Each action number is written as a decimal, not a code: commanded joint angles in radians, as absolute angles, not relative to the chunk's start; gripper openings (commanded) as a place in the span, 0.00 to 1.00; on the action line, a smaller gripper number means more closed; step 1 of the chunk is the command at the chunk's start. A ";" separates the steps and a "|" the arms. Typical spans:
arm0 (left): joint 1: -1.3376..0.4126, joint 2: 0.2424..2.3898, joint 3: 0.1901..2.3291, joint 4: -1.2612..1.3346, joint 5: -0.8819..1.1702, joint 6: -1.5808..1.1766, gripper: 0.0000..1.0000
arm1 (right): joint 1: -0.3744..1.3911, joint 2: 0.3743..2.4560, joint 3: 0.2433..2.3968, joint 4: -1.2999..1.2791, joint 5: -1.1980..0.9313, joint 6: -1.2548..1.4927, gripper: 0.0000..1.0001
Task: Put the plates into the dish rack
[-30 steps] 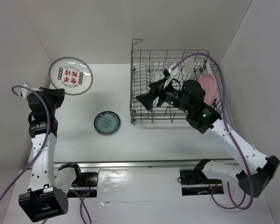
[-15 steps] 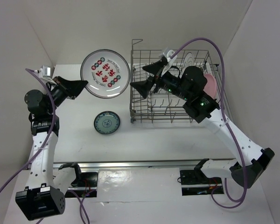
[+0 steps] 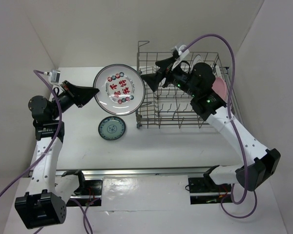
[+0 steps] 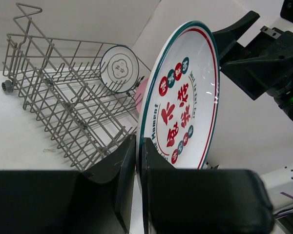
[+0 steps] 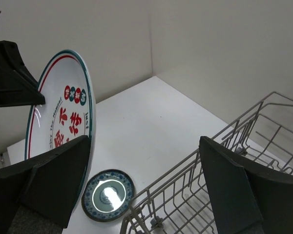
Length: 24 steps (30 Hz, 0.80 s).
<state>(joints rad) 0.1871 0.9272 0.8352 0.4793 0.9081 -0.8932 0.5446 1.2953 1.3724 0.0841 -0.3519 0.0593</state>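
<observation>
Four plates (image 3: 118,90): two in dish rack (image 3: 185,125), one in left tool (image 3: 96,90), one apart.

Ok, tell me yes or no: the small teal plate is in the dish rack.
No, the teal plate lies flat on the table, outside the dish rack near its front left corner.

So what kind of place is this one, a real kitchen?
Probably not: it looks like a lab test cell. Bare white walls box in a white table, and the dish rack stands on it.
</observation>
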 commanded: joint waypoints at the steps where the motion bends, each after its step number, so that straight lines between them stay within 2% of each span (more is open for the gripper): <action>1: 0.184 0.925 0.842 0.589 0.919 -0.904 0.00 | 0.537 1.307 1.391 0.162 -0.390 0.100 1.00; 9: 0.184 0.936 0.831 0.603 0.899 -0.916 0.00 | 0.546 1.330 1.371 0.163 -0.486 0.172 1.00; 13: 0.184 0.945 0.831 0.603 0.899 -0.916 0.00 | 0.575 1.330 1.345 0.198 -0.515 0.201 0.94; 17: 0.184 0.945 0.831 0.603 0.887 -0.925 0.00 | 0.595 1.353 1.345 0.198 -0.534 0.212 0.93; 22: 0.184 0.945 0.831 0.624 0.887 -0.936 0.00 | 0.604 1.362 1.336 0.198 -0.525 0.224 0.80; 23: 0.184 0.945 0.831 0.633 0.887 -0.946 0.00 | 0.615 1.371 1.336 0.198 -0.525 0.224 0.80; 24: 0.184 0.945 0.821 0.646 0.887 -0.946 0.00 | 0.615 1.371 1.336 0.198 -0.525 0.224 0.74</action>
<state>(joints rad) 0.1867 0.9535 0.8223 0.5121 0.8951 -0.9165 0.5987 1.3651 1.3392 0.1356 -0.5102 0.2092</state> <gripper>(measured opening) 0.207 0.757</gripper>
